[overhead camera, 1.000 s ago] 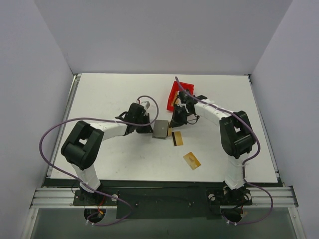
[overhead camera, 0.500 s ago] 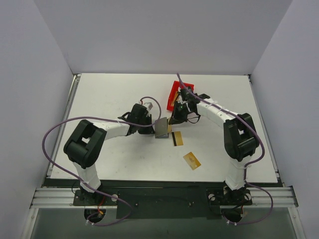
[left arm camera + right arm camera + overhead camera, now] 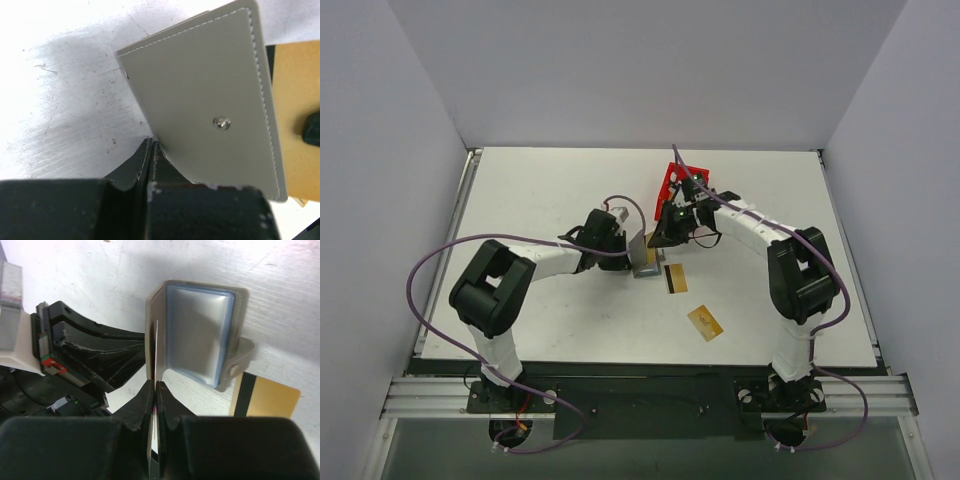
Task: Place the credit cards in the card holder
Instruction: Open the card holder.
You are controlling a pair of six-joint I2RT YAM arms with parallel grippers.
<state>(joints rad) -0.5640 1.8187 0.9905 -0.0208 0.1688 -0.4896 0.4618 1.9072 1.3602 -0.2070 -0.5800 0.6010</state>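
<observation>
1. 2 loose ones show in the top view: the striped card just beside the holder, and the plain card nearer me on the table. Against 1 s ago, the holder's flap has tipped up more steeply with the left claw at it. The right claw, already at the holder, has risen a little. I read that as the mouth being presented for loading.

2. Left wrist: my left claw is clenched on the holder's lower edge. Its grey outer face, with the stud, leans across the view. Past its right edge I see the held card in the right claw's tips.

3. Right wrist: the right claw is clenched on the held card, seen edge-on as 1 thin line running up against the holder's left flap. The holder gapes open, its bluish lining facing me and the tab hanging right, above the striped card. The left claw sits dark behind. I cannot tell whether the held card's edge has entered a pocket. I judge 0 stowed, with the 1st insertion just starting.
</observation>
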